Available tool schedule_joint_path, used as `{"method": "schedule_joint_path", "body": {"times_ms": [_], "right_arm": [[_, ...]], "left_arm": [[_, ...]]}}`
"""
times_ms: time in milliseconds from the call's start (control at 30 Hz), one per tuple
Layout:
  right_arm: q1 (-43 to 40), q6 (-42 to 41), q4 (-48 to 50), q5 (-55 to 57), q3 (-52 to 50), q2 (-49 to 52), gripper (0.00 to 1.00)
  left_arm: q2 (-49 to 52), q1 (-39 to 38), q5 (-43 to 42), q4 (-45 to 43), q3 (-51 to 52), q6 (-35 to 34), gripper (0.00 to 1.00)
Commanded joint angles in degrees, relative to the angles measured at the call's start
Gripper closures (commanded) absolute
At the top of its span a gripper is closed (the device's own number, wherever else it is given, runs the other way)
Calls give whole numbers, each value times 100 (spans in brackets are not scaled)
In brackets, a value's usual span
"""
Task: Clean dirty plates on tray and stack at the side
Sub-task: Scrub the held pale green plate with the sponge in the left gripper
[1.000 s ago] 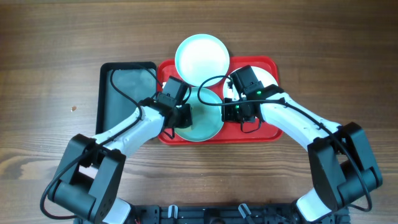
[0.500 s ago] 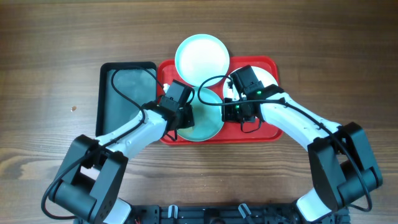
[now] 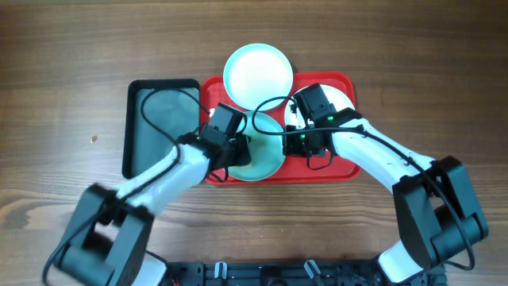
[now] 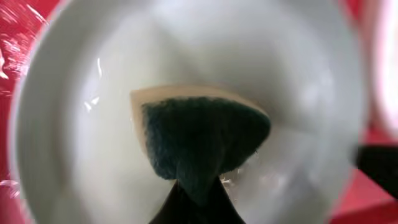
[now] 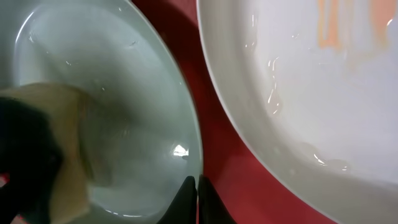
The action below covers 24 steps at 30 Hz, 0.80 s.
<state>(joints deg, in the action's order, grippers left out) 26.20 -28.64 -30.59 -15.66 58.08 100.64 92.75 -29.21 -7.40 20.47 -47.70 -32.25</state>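
Wooden table point(image 3: 63, 79) shows only overhead; wrist views reveal left gripper point(image 4: 194, 198) pinching sponge point(image 4: 205, 134), right gripper point(image 5: 194, 200) clamping turquoise plate point(image 5: 124, 93).

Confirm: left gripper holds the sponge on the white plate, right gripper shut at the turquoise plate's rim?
Wrong plate. The left gripper holds the sponge on the near turquoise plate, not the white plate, as the overhead view shows. The right gripper is shut at that turquoise plate's rim.

light: bright, even | blur: left arm point(image 3: 151, 179), wrist views | glare: tray point(image 4: 12, 43)
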Motion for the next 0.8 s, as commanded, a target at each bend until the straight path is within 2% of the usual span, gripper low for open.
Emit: {"method": "schedule_joint_path", "body": {"times_ms": [0,133,467,633,767], "right_arm": [[46,-46,37,-114,-46,90,96],[46,-48,39,-114,-46,90,96],[46,-46,42,-114,-46,90,96],[46,-48,39,-116,-46,90,96],[46,-46,39,-116,-46,90,96]], "left_arm": [[-1023,-42,323,37,11,52,96],[-1032,-42,730,186,13,55,96],[310,-48,1300,70,13,46,96],[748,-68,129,-317,13,42,96],[778,-68,-304,-492,13,24,95]]}}
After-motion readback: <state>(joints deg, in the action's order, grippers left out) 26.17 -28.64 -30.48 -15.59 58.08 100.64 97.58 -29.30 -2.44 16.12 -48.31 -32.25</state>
